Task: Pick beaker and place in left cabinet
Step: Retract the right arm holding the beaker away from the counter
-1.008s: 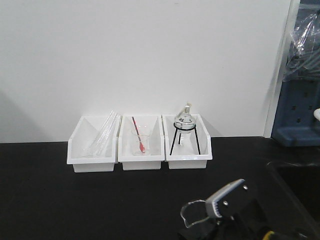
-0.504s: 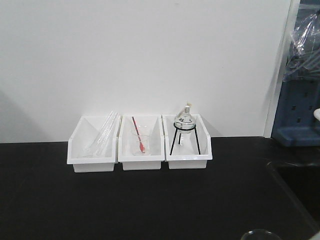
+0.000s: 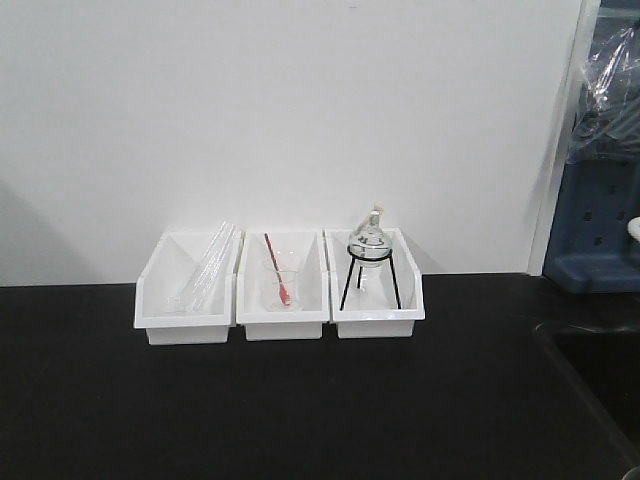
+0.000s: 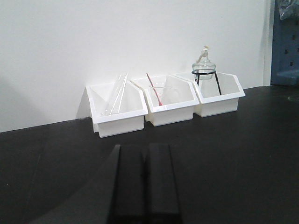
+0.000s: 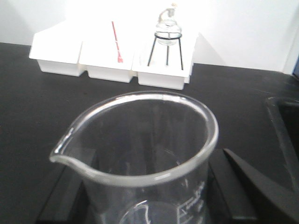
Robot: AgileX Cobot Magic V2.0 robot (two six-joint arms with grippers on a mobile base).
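**Right gripper** (image 5: 148, 198): you have it closed on the beaker (image 5: 140, 154). One dark finger (image 5: 243, 186) stands against each side of the glass wall.

**Beaker:** clear glass, upright, held between those fingers above the black counter (image 3: 300, 400). In the right wrist view it fills the lower half. The pouring spout points to the left of that view, and faint white printed markings show low on the right wall. It sits well apart from the bins, on the near side of the counter.

**Left gripper** (image 4: 140, 154): your two dark fingers are pressed together with only a thin seam between them and nothing held. It sits low over the counter, facing the bins.

**Bins:** three white bins stand in a row, side by side, at the back of the counter against the white wall (image 3: 300, 120).
- The left bin (image 3: 185, 300) holds clear glass rods (image 3: 212, 262) leaning inside it.
- The middle bin (image 3: 283, 312) holds a second clear beaker (image 3: 283, 285) with a red stirrer (image 3: 276, 268) standing slanted in it.
- The right bin (image 3: 378, 312) holds a round flask (image 3: 370, 238) on a black tripod (image 3: 370, 275).

**Far right, front view:** a blue unit (image 3: 600, 230) stands beyond the wall's edge, with clear plastic film (image 3: 608, 70) over its top.
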